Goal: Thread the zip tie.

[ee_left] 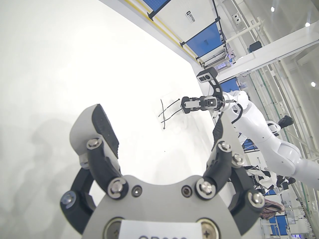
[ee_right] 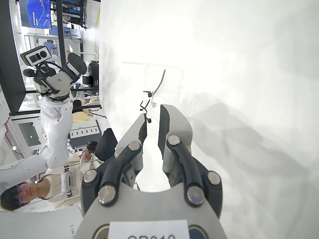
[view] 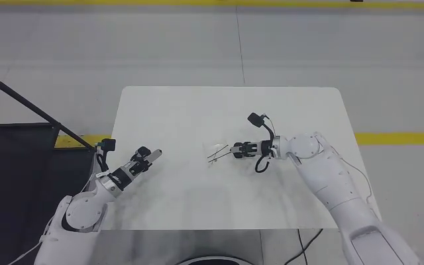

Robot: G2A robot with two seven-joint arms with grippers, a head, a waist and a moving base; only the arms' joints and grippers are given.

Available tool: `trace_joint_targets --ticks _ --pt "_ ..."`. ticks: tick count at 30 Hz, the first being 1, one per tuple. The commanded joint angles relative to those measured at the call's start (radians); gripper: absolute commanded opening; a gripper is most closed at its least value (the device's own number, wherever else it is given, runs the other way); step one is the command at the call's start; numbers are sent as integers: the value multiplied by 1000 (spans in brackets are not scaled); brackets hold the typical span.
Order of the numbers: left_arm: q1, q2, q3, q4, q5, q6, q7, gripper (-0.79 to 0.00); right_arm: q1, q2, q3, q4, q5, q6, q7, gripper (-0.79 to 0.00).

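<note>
A white surface (view: 199, 112) seen from above, with a robot arm resting on each side.

Near the middle of the surface lies a small cluster of thin black zip ties (view: 217, 154), loosely crossed over one another. In the left wrist view they (ee_left: 164, 114) show as a few curved strands forming a rough X. They sit on what looks like a clear plastic sheet (ee_right: 172, 75), which is visible by its faint rectangular outline.

The right pincer (view: 233, 151) is held well above the surface and points at the cluster. In the right wrist view, the right pincer (ee_right: 153, 123) has its two black ribbed pads (ee_right: 164, 123) drawn close together with a narrow gap between them. Nothing is seen clamped in that gap. One strap of the zip ties (ee_right: 159, 83) runs away from the tips, and a curled tie shows beside one fingertip. Whether a tip touches a tie cannot be told.

The left pincer (view: 149, 159) sits well apart from the zip ties, near the surface's left front area. In the left wrist view, the left pincer (ee_left: 162, 135) is spread wide and holds nothing.
</note>
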State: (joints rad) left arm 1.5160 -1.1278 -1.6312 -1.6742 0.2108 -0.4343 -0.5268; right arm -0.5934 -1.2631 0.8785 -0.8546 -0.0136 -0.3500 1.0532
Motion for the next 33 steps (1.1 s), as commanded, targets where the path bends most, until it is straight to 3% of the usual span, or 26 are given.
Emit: trace_joint_targets --ticks 1,4,25,29,33 --pt "0 0 0 0 0 0 0 0 4 -3 -5 7 3 -1 1 -622" --pt "0 0 0 0 0 0 0 0 11 -8 -11 15 2 -3 1 -686" --pt "0 0 0 0 0 0 0 0 25 -21 -26 35 6 -11 11 -659" --pt "0 0 0 0 0 0 0 0 25 -22 -25 32 6 -12 12 -785" --pt "0 0 0 0 0 0 0 0 24 -20 -18 28 7 -14 12 -785"
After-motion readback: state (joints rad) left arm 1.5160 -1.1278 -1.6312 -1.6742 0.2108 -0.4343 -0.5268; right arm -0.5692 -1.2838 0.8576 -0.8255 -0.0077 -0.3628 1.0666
